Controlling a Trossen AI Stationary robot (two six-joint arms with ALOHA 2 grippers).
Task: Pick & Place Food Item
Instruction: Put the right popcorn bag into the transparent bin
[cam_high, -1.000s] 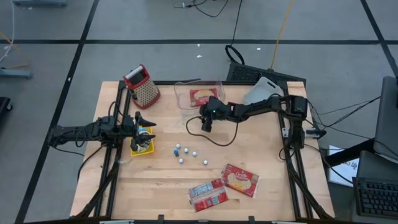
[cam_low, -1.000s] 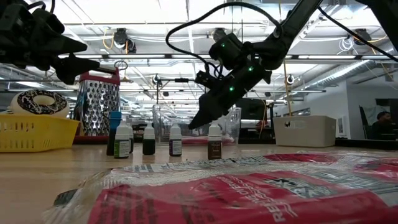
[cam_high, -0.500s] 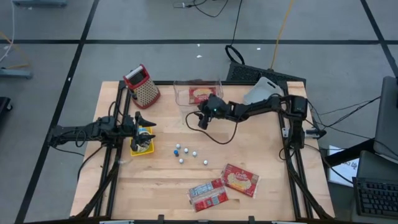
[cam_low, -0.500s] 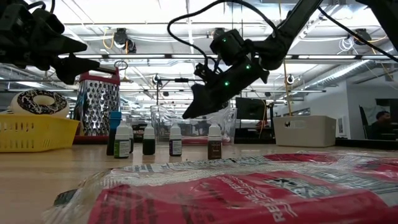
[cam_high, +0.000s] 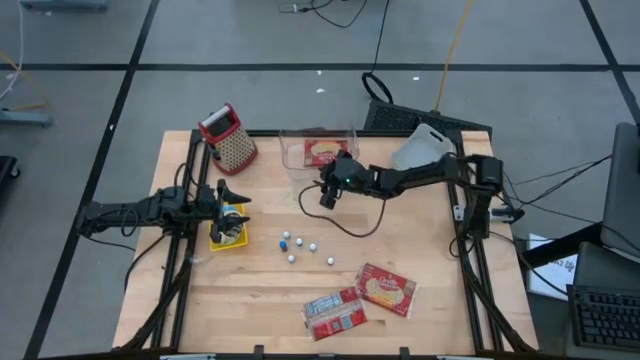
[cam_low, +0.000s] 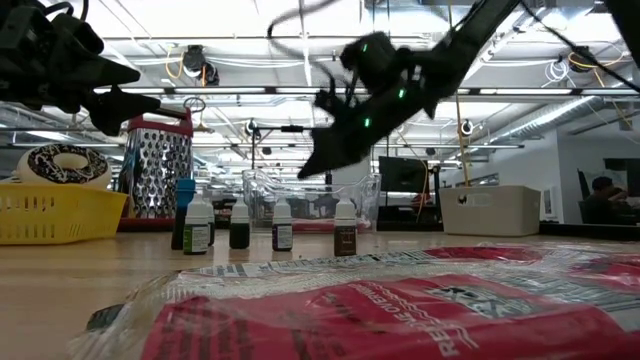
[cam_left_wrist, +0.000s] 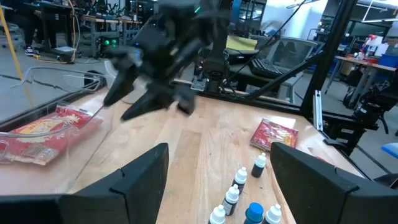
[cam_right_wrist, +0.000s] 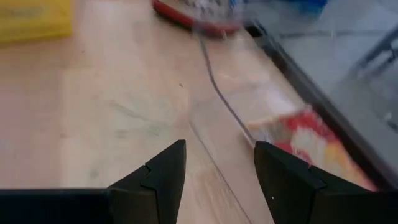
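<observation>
Near the upper middle of the high view, the right hand hangs above the worktop, just below the clear container, with its fingers parted and nothing between them. A red food packet lies inside that container. Two more red packets lie on the wood toward the lower middle. At centre left, the left hand hovers over the yellow basket, fingers spread wide and empty. Small bottles stand at the centre.
</observation>
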